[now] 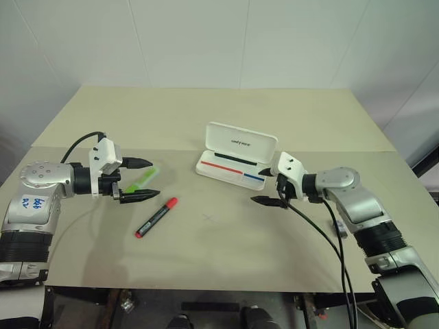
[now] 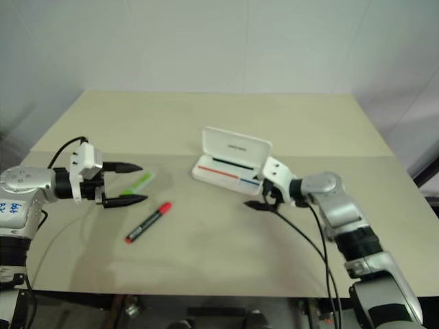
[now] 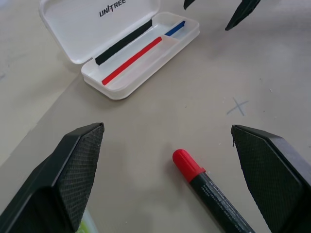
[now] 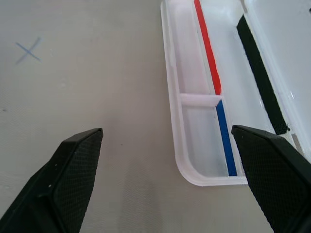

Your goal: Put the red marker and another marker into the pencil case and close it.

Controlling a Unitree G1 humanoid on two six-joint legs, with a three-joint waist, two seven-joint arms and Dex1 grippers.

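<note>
One pencil case (image 1: 236,157), lid raised, centre frame; one red marker (image 1: 156,217) and one green highlighter (image 1: 142,181) were recorded lower left on the worktop (image 1: 206,253). Left gripper (image 1: 140,179) and right gripper (image 1: 266,186): fingers spread, nothing held.

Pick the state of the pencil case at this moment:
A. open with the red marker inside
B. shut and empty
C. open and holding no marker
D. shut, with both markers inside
C. The pencil case stands with its lid raised and holds no marker, while the red marker and the green highlighter lie on the table.
</note>
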